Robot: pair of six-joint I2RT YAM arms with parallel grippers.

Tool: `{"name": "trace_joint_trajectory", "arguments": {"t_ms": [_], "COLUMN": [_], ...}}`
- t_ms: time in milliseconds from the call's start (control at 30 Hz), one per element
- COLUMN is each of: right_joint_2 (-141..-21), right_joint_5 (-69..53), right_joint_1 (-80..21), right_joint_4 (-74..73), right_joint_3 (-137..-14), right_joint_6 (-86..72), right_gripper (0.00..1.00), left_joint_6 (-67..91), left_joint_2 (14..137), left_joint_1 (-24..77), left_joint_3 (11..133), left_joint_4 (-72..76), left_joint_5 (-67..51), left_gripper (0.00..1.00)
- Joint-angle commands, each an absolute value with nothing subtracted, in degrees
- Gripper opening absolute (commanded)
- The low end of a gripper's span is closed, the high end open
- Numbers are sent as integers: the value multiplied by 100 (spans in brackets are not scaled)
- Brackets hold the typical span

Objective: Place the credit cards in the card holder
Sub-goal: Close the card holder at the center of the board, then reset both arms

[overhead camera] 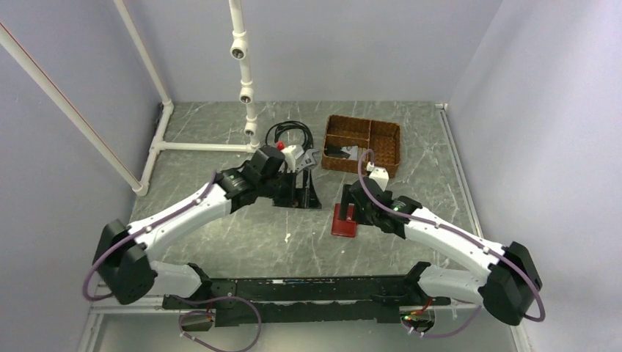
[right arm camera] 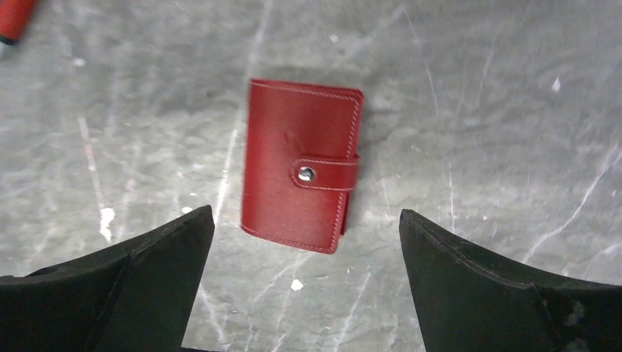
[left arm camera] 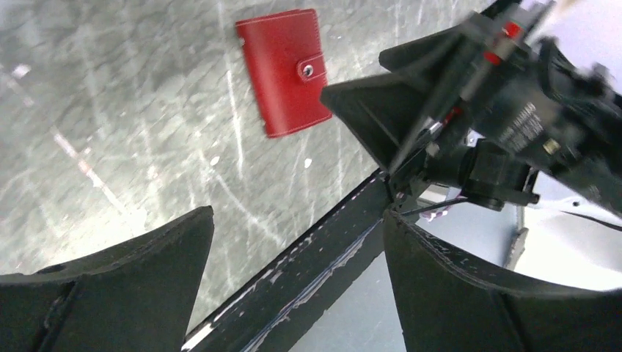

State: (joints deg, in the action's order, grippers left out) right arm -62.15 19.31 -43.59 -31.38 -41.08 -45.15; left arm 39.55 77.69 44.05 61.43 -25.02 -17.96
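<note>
Since the card holder [right arm camera: 301,174] is lying snapped shut on the worktop [right arm camera: 477,110], right fingers [right arm camera: 169,279] and left fingers [left arm camera: 147,279] are being held spread, empty, presumably for unsnapping.

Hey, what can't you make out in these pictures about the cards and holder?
Cards: none clearly seen in any view; the holder lies snapped shut, hiding its inside.
Top view: right arm covers part of the holder; basket contents too small to name.
Left wrist view: top right blurred.
</note>
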Motion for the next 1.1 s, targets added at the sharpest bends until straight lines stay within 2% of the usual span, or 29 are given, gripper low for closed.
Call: {"name": "trace_joint_trajectory", "arguments": {"t_ms": [0,200,433,600,767,833,933,1067], "right_joint_2": [-6722,-7828,-8224,-8363,-8061,-7907,-7669,-6816], "right_joint_5": [1759,2032,1777,1532,1757,1522,997,825], "right_joint_1": [-4364,-4516,-4635,-4641,-4641,-4641,-4641,-4654], "right_joint_4": [-3478,-3151,-2480,-1929,-2525,-2680,-3013,-3566], "right_joint_3": [-4035,-4375,-4318,-4167,-4005,-3869,-3688,-3328], "right_joint_6": [-5096,-5026,-4948,-5035,-5668,-5613,-5393,-5375], "right_gripper": [100,100,100,89,84,78,62,58], "left_joint_6": [3652,3608,3815,3777,3766,3808,3843,3753], "left_joint_2": [6837,6347,5970,5873,5730,5580,5393,5348], "left_joint_1": [4359,4322,4308,4310,4315,4315,4310,4304], "left_joint_3": [5821,5485,5033,4999,4998,4941,4907,5082], "left_joint_4": [-2883,-2926,-2555,-2622,-2815,-2864,-2909,-3126], "left_joint_5": [-1405,-1383,-1608,-1609,-1572,-1508,-1405,-1299], "left_gripper": [91,93,93,93,93,93,93,94]}}
